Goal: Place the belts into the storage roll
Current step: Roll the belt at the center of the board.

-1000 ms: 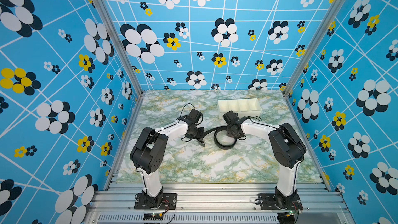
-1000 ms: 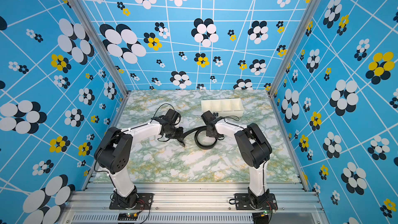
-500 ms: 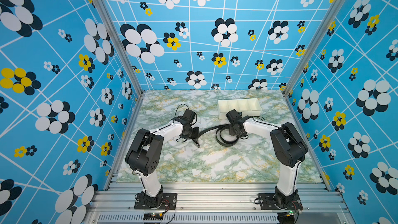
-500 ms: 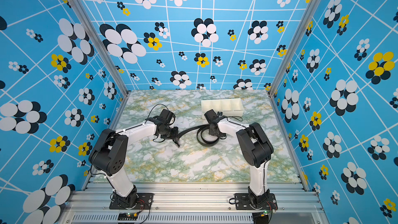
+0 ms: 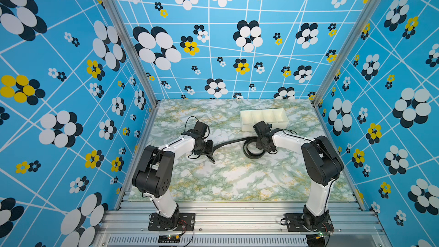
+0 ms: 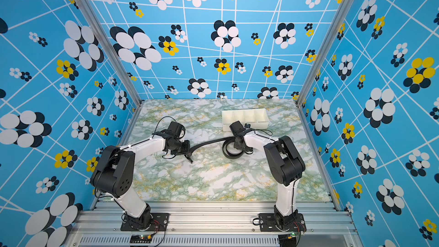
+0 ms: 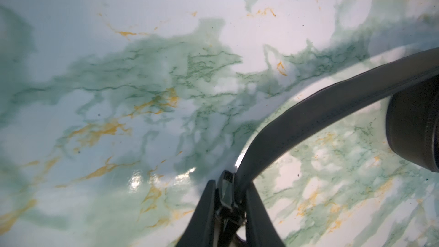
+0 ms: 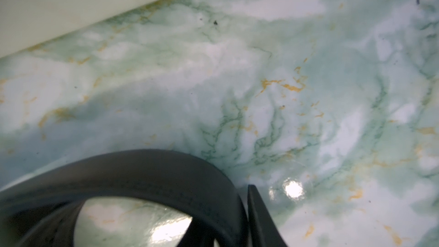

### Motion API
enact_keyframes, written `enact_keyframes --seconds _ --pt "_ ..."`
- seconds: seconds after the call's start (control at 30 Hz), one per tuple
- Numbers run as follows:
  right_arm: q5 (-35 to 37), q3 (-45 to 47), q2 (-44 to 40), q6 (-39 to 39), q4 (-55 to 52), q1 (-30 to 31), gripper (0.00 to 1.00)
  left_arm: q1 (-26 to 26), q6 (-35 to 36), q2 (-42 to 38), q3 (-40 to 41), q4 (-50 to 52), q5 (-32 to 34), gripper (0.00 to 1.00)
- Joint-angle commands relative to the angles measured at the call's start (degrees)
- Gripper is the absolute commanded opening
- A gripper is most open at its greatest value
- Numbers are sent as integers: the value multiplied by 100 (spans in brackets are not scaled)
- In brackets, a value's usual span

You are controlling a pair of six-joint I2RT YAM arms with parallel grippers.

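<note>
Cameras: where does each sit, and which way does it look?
Top views: high in front, looking down at the table; left arm and right arm show.
Left wrist: rides its arm, looking along the left gripper gripping the belt.
Right wrist: rides its arm, looking past one finger at the belt's coil and tray.
Wrist views share the belt.

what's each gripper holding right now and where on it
The left gripper is shut on the belt at its buckle end. The right gripper sits at the belt's coil, one finger outside the loop; whether it grips cannot be told.
</note>
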State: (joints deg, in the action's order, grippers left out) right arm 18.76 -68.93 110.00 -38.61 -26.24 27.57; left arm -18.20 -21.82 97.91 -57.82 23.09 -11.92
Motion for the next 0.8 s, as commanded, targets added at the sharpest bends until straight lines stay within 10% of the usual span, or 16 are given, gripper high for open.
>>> enact_keyframes --seconds 0.0,0.6,0.77 --pt "369 356 347 -266 -755 -190 26 71 -83 110 423 942 723 0" --pt "400 443 322 -600 -791 -237 31 337 -451 -325 1186 557 436 0" --pt "466 421 316 -674 -746 -235 5 27 -460 -498 1355 332 358 0"
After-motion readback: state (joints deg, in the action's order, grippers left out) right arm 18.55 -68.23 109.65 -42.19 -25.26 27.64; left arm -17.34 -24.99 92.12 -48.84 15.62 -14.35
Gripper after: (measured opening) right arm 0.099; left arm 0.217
